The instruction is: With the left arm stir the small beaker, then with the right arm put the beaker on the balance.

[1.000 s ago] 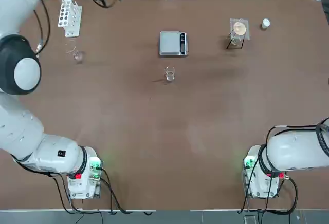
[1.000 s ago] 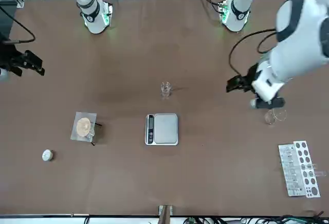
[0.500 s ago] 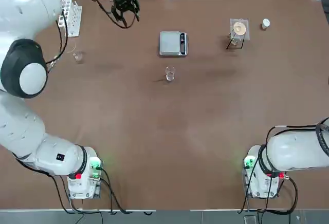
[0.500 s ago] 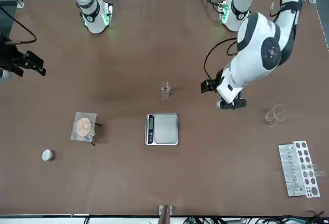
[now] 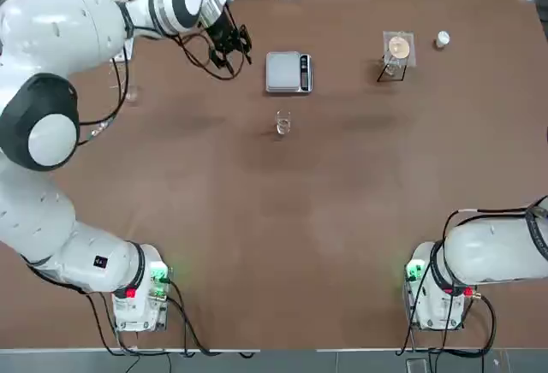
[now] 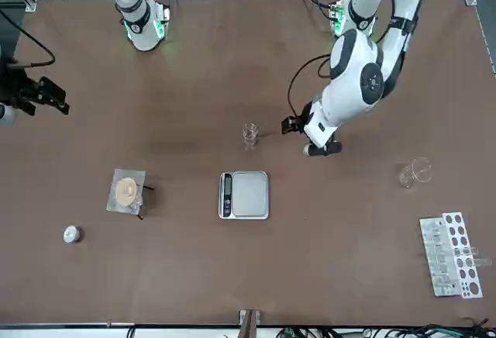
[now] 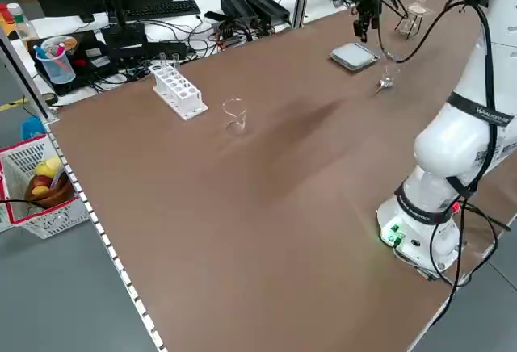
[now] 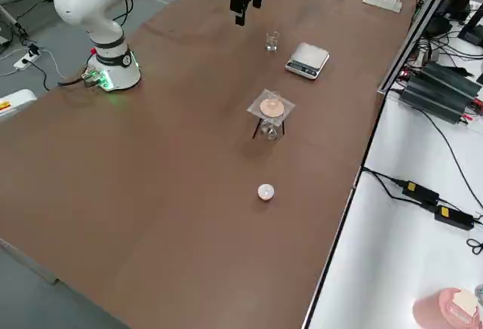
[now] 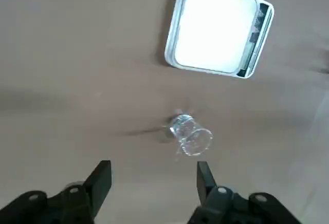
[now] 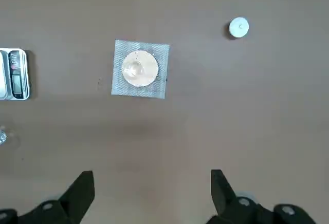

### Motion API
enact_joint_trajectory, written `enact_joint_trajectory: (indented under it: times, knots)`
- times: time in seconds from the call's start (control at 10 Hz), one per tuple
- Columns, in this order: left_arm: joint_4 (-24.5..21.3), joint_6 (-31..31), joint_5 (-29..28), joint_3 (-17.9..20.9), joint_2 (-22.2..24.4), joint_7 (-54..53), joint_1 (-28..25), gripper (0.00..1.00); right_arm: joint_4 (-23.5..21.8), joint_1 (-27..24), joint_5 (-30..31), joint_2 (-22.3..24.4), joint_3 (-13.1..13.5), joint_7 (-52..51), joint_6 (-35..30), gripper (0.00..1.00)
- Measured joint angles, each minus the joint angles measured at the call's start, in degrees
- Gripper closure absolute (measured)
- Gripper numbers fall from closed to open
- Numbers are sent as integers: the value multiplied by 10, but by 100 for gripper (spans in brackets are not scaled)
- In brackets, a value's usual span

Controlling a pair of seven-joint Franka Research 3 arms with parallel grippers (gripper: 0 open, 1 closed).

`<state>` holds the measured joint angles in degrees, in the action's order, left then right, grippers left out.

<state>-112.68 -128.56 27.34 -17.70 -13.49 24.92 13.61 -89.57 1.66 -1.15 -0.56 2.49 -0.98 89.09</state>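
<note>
Brown tabletop [image 5: 282, 219] carries the small beaker [image 5: 282, 122] near its middle, empty-looking and upright, with the balance [image 5: 288, 72] just beyond it. Off to the beaker's side and apart from it, the left gripper [image 6: 301, 136] hangs above the table with fingers [image 9: 102, 178] spread, holding nothing. Well away, the right gripper [image 10: 151, 183] sits parked, jaws wide, with a gauze-topped stand [image 10: 140, 69] and white cap [image 10: 238, 28] ahead.

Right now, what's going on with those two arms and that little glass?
Left tool open, empty, up near the small beaker. Right tool open, parked high. Beaker upright on the table, off the balance. Nothing in the way.
</note>
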Motion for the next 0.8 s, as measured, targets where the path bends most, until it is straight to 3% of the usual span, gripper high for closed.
enact_joint_trajectory:
  times: [0.3,0.8]
  knots:
    - [-53,-79,9,-38,-11,0,1,26,0,-1,0,0,1,-2,-1,0]
    - [-77,-180,10,-86,-59,10,14,31,0,-1,0,0,3,-19,-2,0]
